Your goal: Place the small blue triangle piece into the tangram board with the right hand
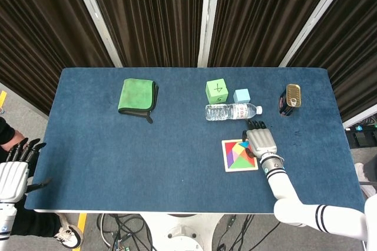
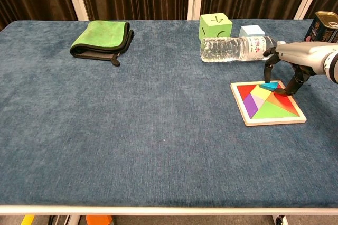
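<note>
The tangram board [image 2: 248, 114] [image 1: 226, 162] lies on the blue table, right of centre, filled with coloured pieces. The small blue triangle piece [image 2: 271, 85] sits at the board's far edge, slightly tilted. My right hand [image 2: 296, 58] [image 1: 260, 141] arches over that edge from the right. Its thumb is at the piece's left end and a finger at its right end, straddling it without gripping. In the head view the hand hides most of the piece. My left hand [image 1: 13, 171] hangs off the table's left front corner, holding nothing, fingers apart.
A clear water bottle [image 2: 232, 49] lies just behind the board, close to my right hand. Behind it stand a green cube [image 2: 215, 26] and a light blue cube [image 2: 251, 31]. A tin can [image 2: 323, 26] is at far right, a folded green cloth [image 2: 101, 36] at far left.
</note>
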You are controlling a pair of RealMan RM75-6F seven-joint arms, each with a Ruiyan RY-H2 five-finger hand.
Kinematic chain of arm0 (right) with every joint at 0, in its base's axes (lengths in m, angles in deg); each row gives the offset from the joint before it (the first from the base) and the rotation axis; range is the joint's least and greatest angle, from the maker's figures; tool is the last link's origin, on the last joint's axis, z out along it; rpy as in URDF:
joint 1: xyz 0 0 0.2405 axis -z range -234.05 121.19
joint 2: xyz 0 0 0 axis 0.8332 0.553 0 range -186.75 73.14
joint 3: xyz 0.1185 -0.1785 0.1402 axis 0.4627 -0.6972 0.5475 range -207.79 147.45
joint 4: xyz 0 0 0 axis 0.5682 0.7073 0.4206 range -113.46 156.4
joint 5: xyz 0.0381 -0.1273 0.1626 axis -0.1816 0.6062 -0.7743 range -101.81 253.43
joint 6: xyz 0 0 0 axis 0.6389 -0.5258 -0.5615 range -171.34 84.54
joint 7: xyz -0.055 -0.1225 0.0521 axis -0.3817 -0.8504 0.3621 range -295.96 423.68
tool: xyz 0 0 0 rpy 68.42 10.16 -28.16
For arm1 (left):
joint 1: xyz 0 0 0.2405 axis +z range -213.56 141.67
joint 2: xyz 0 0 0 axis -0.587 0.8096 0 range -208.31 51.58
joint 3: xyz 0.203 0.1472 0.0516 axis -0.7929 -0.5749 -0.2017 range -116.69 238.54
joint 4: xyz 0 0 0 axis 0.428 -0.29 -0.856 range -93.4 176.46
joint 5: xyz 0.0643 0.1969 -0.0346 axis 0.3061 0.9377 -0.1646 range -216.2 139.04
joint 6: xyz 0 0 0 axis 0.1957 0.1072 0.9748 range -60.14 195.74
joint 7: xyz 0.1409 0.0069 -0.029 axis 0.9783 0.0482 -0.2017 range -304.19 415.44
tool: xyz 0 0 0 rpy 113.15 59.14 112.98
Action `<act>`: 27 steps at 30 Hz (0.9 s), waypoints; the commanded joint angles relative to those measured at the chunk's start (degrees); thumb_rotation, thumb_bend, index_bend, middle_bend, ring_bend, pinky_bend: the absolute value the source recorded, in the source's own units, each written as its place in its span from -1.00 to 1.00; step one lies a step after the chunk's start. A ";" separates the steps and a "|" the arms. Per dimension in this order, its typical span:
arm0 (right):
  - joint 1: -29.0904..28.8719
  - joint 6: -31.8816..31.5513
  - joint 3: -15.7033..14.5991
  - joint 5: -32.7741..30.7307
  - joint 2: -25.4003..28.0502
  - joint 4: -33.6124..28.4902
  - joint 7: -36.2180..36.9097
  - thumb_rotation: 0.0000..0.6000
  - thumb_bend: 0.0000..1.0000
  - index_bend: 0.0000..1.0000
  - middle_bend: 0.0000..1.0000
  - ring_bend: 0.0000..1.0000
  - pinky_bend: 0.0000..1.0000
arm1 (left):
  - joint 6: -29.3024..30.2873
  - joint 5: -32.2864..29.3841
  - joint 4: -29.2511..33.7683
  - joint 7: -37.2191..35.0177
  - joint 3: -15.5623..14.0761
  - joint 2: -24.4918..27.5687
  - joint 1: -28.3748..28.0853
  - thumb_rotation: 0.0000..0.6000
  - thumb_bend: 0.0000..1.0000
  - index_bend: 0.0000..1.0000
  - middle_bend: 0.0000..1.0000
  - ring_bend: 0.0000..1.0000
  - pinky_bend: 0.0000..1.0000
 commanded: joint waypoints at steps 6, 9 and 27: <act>0.06 -0.10 -0.15 0.39 0.50 -0.28 0.21 1.00 -0.41 -0.77 -1.00 -1.00 -1.00 | -0.08 0.02 0.07 -0.60 -0.03 0.09 -0.02 1.00 -1.00 -0.63 -0.75 -0.98 -0.77; 0.05 -0.08 -0.16 0.52 0.50 -0.29 0.36 1.00 -0.41 -0.86 -1.00 -1.00 -1.00 | -0.15 -0.05 -0.02 -0.69 -0.04 0.12 0.00 1.00 -1.00 -0.63 -0.75 -0.98 -0.77; 8.39 -12.84 -2.56 16.51 8.65 -9.03 7.79 1.00 -0.41 -0.95 -1.00 -1.00 -1.00 | 0.67 0.33 2.09 1.83 0.03 0.70 0.16 1.00 -1.00 -0.63 -0.75 -0.98 -0.77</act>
